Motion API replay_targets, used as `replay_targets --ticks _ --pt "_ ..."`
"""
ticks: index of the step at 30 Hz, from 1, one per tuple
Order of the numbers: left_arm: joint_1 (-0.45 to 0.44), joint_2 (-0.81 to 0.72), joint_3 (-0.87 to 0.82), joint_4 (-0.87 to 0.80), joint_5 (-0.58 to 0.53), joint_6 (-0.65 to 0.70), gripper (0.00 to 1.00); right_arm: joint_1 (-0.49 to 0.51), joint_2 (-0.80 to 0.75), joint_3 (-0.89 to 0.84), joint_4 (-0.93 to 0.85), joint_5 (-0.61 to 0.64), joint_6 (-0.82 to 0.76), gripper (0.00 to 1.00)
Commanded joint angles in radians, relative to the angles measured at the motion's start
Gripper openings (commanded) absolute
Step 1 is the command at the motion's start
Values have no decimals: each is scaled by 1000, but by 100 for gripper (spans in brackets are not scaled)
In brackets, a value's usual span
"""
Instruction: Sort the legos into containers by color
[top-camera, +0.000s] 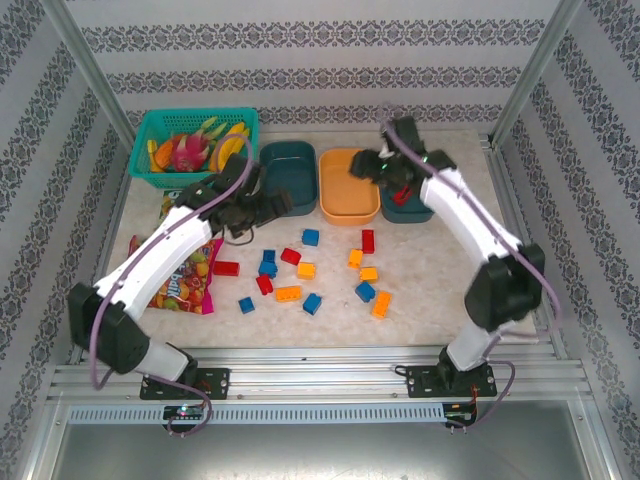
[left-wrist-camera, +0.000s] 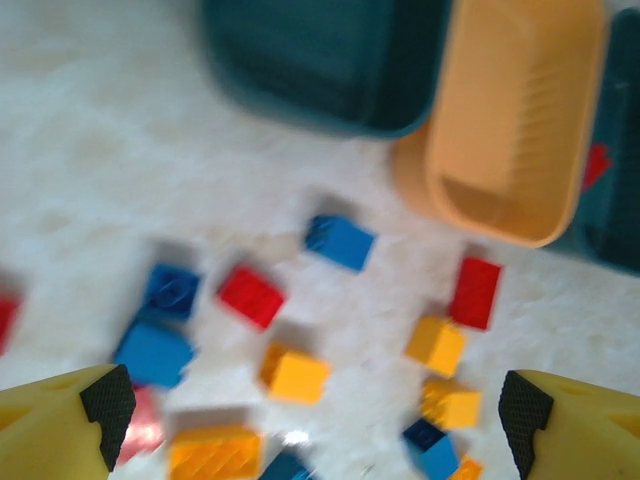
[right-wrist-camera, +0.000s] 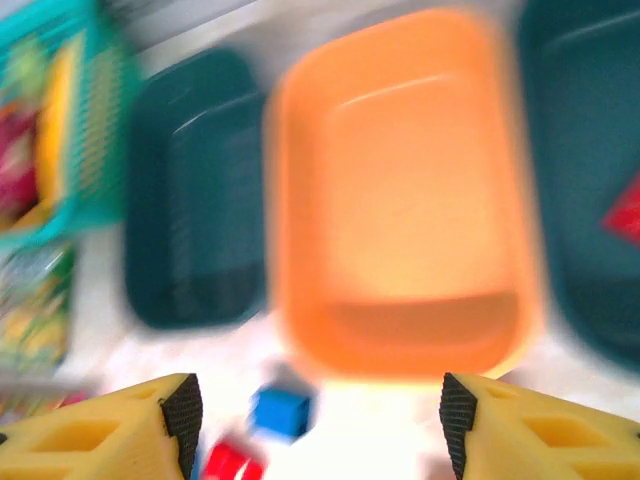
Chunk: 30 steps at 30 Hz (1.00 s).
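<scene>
From the top camera, three containers stood in a row at the far side of the table (top-camera: 440, 270): the left teal tub (top-camera: 288, 178), the orange tub (top-camera: 349, 190) and the right teal tub (top-camera: 420, 212); the loose legos (top-camera: 311, 237), red, blue and orange-yellow mixed together, lay scattered on the table in front of them; a turquoise mesh basket (top-camera: 195, 150) of fruit sat left of the tubs, and snack packets (top-camera: 190, 282) lay under the left arm; the left gripper (top-camera: 268, 208) hung just in front of the left teal tub, and the right gripper (top-camera: 372, 170) was over the orange tub's right side, though from there I could not tell how either pair of jaws stood. In the left wrist view the left gripper (left-wrist-camera: 315, 405) had its jaws spread wide, holding nothing, above a cluster of legos on the table; a red patch, probably a red lego (left-wrist-camera: 596, 165), showed in the right teal tub at the frame's edge. In the blurred right wrist view the right gripper (right-wrist-camera: 320, 410) had its jaws wide apart too, unladen, facing the orange tub; a blue lego (right-wrist-camera: 280, 410) lay on the table just before that tub; the red lego sat inside the right teal tub.
</scene>
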Motion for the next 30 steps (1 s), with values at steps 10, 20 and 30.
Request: replay_targets --ticks 10,20,30 --pt "78 -160 -355 -57 34 -200 88 262 -138 -507 496 -13 -51 76" --pt "58 117 -232 -61 32 160 75 268 -97 -510 522 -107 -58 76" --pt "28 293 -86 -36 16 308 83 269 -77 -496 505 -120 -54 76"
